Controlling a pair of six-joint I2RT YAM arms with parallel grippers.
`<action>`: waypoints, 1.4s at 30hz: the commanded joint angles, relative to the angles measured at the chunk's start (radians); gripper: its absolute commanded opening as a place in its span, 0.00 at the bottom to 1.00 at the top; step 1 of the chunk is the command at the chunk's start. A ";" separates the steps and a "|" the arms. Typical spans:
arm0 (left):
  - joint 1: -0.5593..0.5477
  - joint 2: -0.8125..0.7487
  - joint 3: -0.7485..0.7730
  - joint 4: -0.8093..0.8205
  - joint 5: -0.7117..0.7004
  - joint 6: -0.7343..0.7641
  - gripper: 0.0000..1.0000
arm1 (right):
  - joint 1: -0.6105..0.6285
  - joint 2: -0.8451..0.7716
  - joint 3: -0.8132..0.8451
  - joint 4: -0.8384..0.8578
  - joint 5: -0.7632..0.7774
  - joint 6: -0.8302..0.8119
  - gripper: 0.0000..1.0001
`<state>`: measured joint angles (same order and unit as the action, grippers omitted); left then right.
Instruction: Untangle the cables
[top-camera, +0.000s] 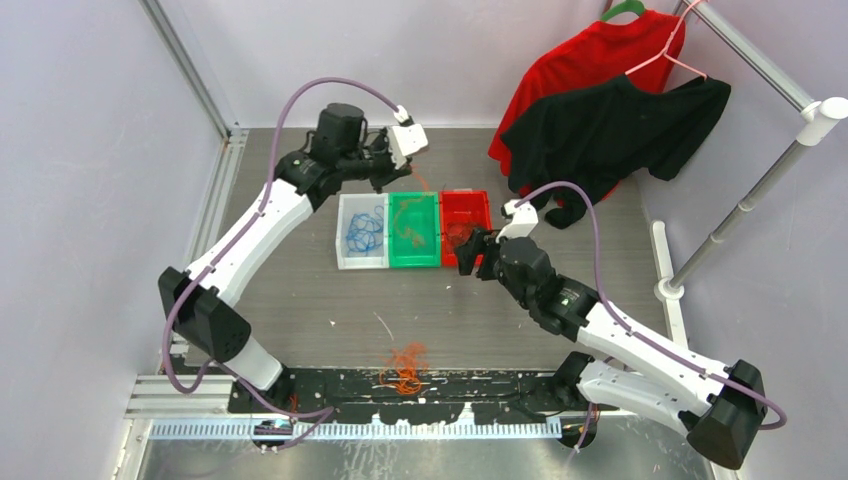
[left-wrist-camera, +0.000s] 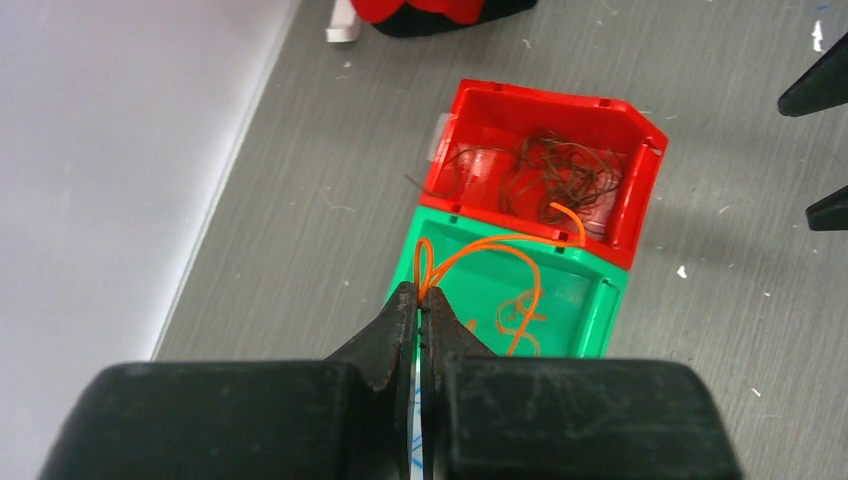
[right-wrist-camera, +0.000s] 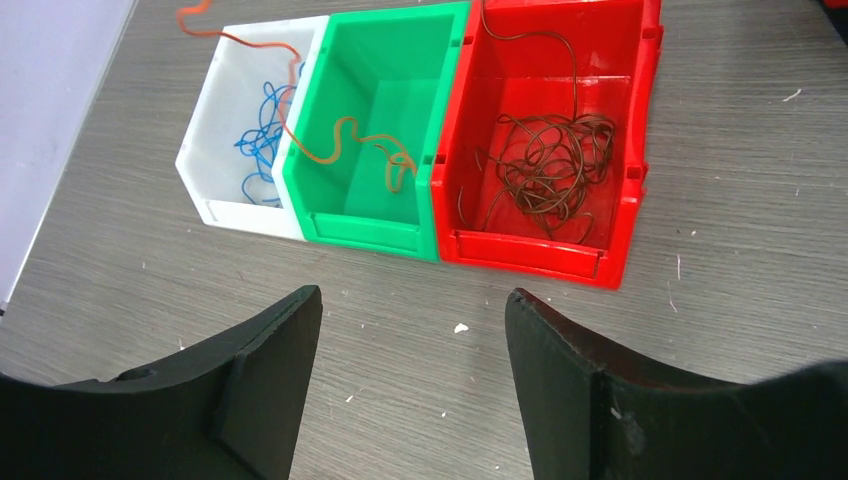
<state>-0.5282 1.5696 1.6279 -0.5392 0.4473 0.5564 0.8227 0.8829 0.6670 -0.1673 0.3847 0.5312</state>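
Note:
My left gripper (left-wrist-camera: 420, 293) is shut on an orange cable (left-wrist-camera: 500, 243) and holds it above the green bin (left-wrist-camera: 600, 305); the cable's free end hangs down into that bin (right-wrist-camera: 345, 135). Dark brown cables (right-wrist-camera: 548, 165) lie coiled in the red bin (right-wrist-camera: 640, 120). Blue cables (right-wrist-camera: 258, 150) lie in the white bin (right-wrist-camera: 200, 165). A tangle of orange cables (top-camera: 403, 368) lies on the table near the arm bases. My right gripper (right-wrist-camera: 412, 310) is open and empty, just in front of the red and green bins.
The three bins (top-camera: 413, 260) stand side by side at mid-table. A red shirt (top-camera: 590, 60) and a black shirt (top-camera: 610, 130) hang on a rack (top-camera: 760, 190) at the back right. A loose strand (top-camera: 383, 326) lies on the table.

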 joint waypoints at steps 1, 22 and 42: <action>-0.031 0.018 0.021 0.058 -0.020 -0.026 0.00 | 0.004 -0.032 -0.008 0.031 0.034 0.023 0.72; -0.055 0.346 0.046 -0.018 -0.271 0.039 0.00 | 0.001 0.023 0.076 -0.008 0.079 0.014 0.72; -0.061 0.238 -0.085 0.019 -0.256 -0.018 0.48 | -0.031 0.029 0.110 -0.045 0.032 0.031 0.73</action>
<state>-0.6048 1.9526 1.5719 -0.5404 0.1761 0.5976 0.7956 0.9230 0.7219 -0.2207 0.4469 0.5556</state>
